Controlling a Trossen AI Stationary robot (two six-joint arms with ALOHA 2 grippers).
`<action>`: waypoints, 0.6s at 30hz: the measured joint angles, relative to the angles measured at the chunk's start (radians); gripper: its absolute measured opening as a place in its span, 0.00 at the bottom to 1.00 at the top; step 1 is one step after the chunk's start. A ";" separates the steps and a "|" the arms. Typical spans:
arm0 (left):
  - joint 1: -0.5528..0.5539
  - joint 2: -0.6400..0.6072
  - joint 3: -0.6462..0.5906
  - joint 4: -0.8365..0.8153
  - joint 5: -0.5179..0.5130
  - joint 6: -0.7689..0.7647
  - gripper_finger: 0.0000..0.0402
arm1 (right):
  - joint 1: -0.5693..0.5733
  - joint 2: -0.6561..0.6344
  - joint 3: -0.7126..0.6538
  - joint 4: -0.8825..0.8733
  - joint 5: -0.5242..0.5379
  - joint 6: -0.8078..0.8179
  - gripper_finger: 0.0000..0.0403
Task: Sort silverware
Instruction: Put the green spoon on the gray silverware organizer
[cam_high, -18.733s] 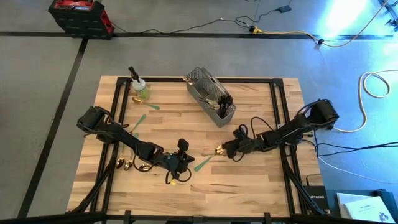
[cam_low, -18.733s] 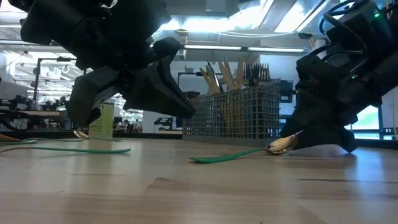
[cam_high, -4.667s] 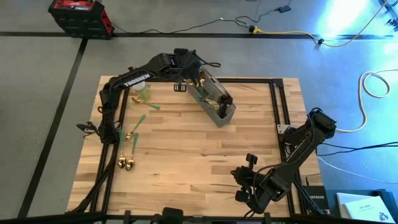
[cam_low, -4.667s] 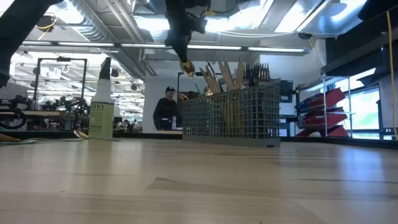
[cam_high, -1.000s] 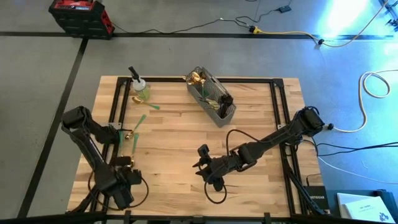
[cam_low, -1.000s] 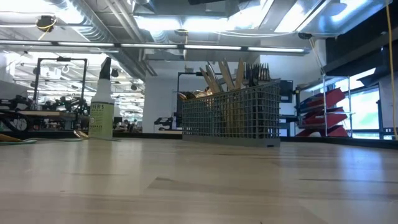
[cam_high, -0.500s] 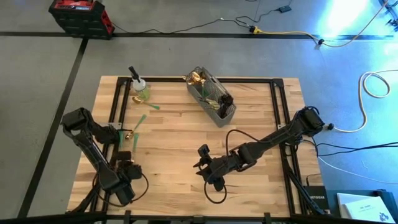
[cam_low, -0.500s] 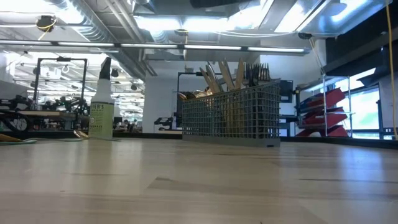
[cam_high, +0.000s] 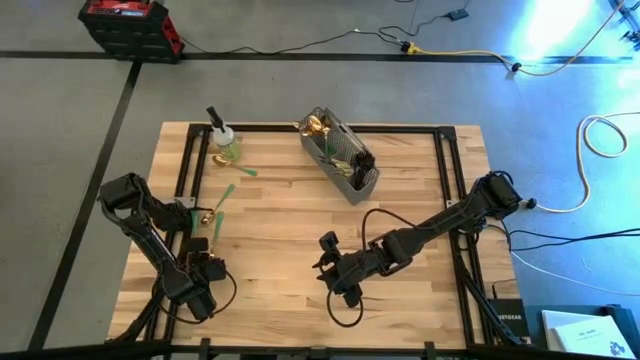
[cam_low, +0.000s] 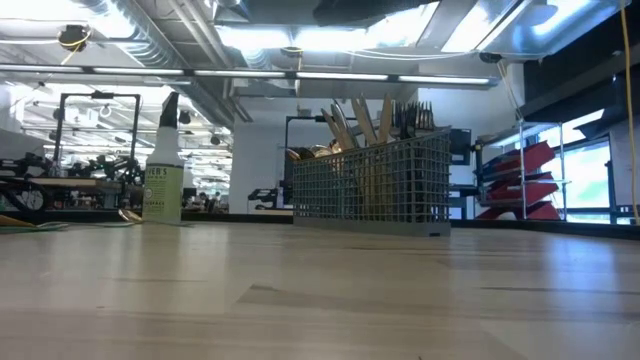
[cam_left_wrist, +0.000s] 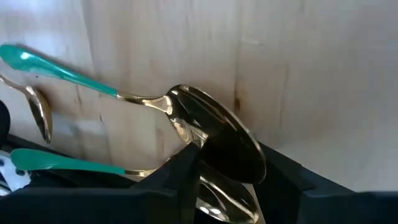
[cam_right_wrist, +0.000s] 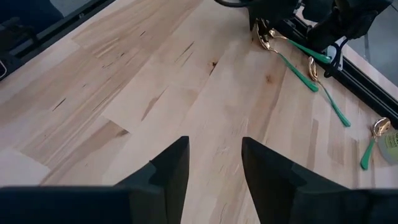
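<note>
Gold, green-handled spoons (cam_high: 213, 222) are laid flat at the table's left; more silverware (cam_high: 340, 152) is stood in the caddy.

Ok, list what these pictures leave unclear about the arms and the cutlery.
- Left gripper: the high view is too small to show its grip; in its wrist view the dark fingers hide part of the gold spoon with a green handle.
- Grey wire-mesh caddy: the mesh hides the lower parts of the utensils.
- Right gripper: fingers apart over bare wood; their bases are cut off by the frame edge.
</note>
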 joint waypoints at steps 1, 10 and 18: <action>0.000 -0.001 -0.003 0.003 -0.004 -0.004 0.29 | 0.000 0.000 0.000 0.000 0.000 0.000 0.33; -0.008 -0.002 -0.009 0.036 -0.033 -0.023 0.11 | 0.000 0.000 0.000 -0.006 0.000 0.000 0.33; -0.010 0.000 0.000 0.020 -0.070 -0.093 0.01 | 0.000 0.000 0.000 -0.045 0.000 0.000 0.33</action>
